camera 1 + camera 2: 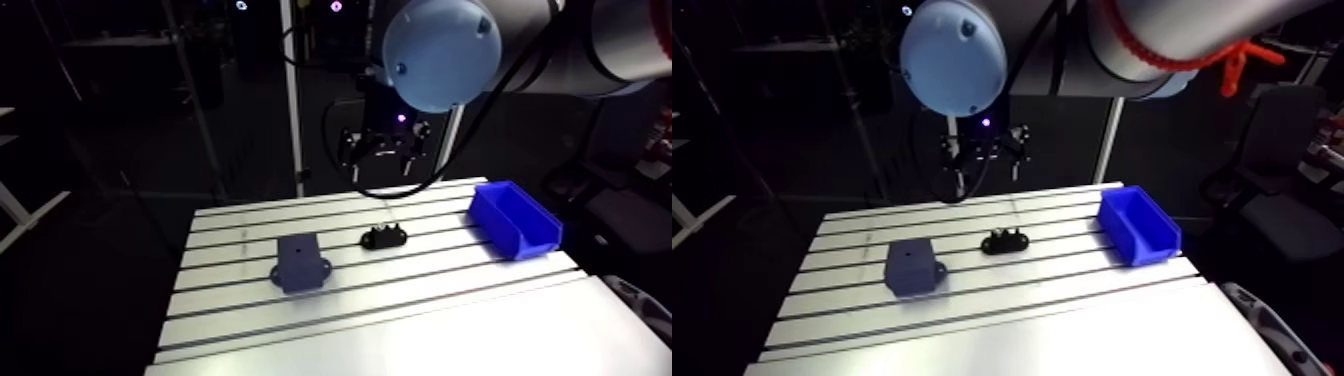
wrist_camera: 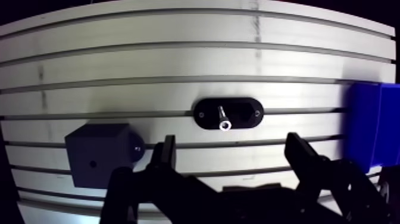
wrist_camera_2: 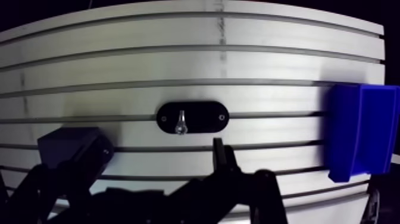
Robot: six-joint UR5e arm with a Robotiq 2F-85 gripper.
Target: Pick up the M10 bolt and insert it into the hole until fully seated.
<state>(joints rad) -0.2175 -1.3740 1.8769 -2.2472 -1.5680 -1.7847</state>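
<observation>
Nothing is done yet: the small silver M10 bolt [image 2: 223,117] stands in a black oval holder [image 2: 245,113] on the slotted tabletop [image 2: 178,56], the tool [image 2: 231,143] hangs above it, wide apart and empty, and the dark grey block [image 2: 98,155] with the hole waits beside.

On the bench [image 1: 400,330], the holder [image 1: 384,236] sits centrally, ahead of my fingers [image 2: 165,158]. The bolt [image 2: 222,117] rests in the holder, apparently upright. In the arm view, the block [image 1: 299,262] lies left of the holder and the bin [image 1: 515,220] well apart to its right.

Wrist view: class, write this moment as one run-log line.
gripper: open, empty | bolt: in black holder, not grasped | block: beside holder, bolt not inserted | blue bin: apart from holder
</observation>
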